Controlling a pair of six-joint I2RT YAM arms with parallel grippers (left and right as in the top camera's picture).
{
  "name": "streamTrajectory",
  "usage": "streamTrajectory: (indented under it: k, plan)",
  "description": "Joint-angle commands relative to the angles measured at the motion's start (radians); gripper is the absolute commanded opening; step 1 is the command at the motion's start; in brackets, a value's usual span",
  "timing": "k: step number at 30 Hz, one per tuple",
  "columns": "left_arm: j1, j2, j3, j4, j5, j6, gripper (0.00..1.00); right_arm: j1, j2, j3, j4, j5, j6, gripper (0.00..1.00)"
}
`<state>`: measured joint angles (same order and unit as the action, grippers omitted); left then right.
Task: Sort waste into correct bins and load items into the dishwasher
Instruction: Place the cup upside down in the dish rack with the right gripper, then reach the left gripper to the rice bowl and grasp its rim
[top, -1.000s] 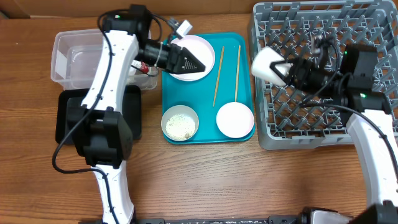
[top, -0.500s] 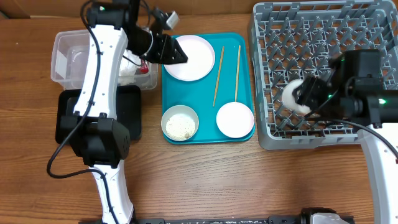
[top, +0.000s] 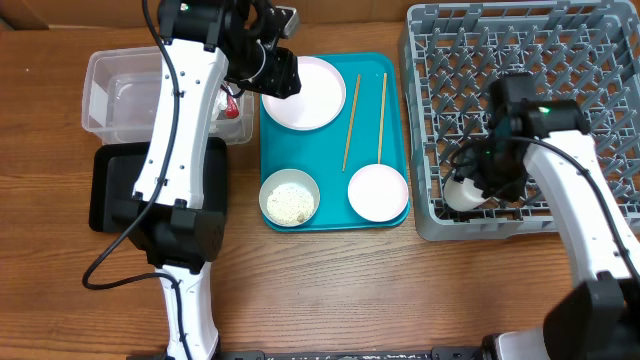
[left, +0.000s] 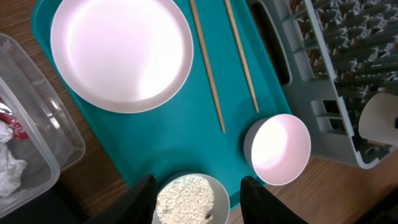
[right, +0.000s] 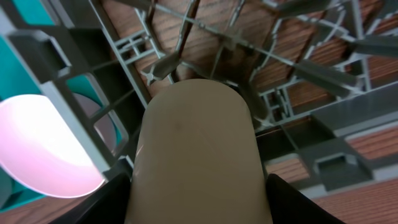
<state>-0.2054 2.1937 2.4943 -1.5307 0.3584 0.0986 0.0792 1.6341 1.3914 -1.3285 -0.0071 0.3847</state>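
Right gripper (right: 199, 190) is clamping the small white cup (right: 196, 137), one finger pressing on each side of its wall. The cup's rounded end is pointing away from the fingers, down into the grey dish rack (right: 68, 50). Cup is reading as light, rigid and smooth, so probably slippery and chippable; a hold across the mid-wall is suiting it. Left gripper (left: 199, 186) is hanging about half open, carrying nothing. Rice bowl (left: 185, 200) is sitting well below and away from its fingertips, with plate (left: 121, 53) and chopsticks (left: 208, 68) beyond them.
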Motion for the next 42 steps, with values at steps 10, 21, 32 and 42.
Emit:
streamTrajectory:
  k: [10, 21, 32, 42]
  plan:
    - [-0.001, -0.005, 0.021, -0.002, -0.048, -0.025, 0.52, 0.025, 0.044, 0.020, 0.019, 0.017, 0.001, 0.92]
    - [-0.007, -0.072, 0.042, -0.070, -0.073, -0.069, 0.50, 0.027, 0.022, 0.297, -0.082, -0.027, -0.055, 0.94]
    - [-0.201, -0.146, -0.058, -0.159, -0.266, -0.406, 0.48, 0.024, 0.006, 0.338, -0.063, 0.012, -0.067, 1.00]
    - [-0.372, -0.146, -0.455, 0.118, -0.421, -0.642, 0.36, 0.024, 0.006, 0.338, -0.057, 0.035, -0.067, 1.00]
